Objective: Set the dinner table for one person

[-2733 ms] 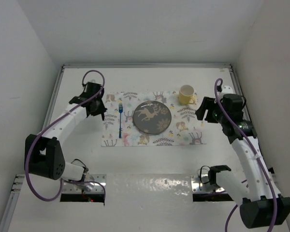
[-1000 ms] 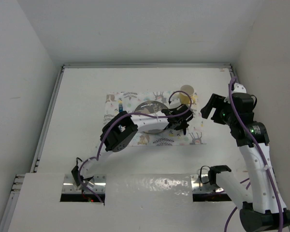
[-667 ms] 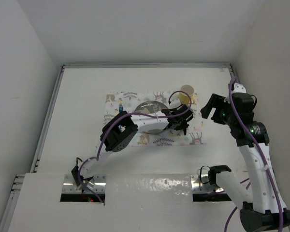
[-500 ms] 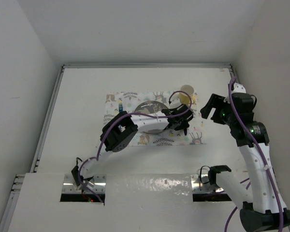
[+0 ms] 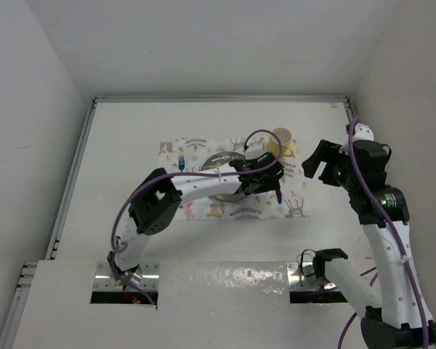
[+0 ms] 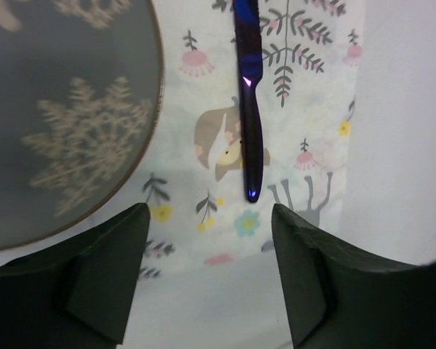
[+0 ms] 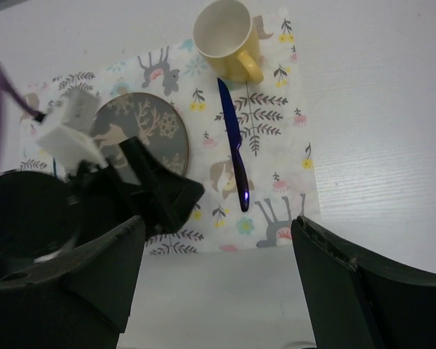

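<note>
Hovering above the knife [image 6: 248, 109]: left gripper [image 6: 209, 218] wide, empty; right gripper [image 7: 214, 240] likewise.
Knife lies on the mat [image 6: 305, 87] on the dinner table [image 5: 131, 145], beside the plate [image 6: 65, 123]; a low retreat could snag and skew it.

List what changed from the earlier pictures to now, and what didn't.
The left gripper swung from beside the fork across the plate to the right side of the mat, opened its jaws and let go of the knife, which now lies free there beside the plate. The right gripper shifted slightly, jaws open. Plate, fork, mug and mat stayed put.
</note>
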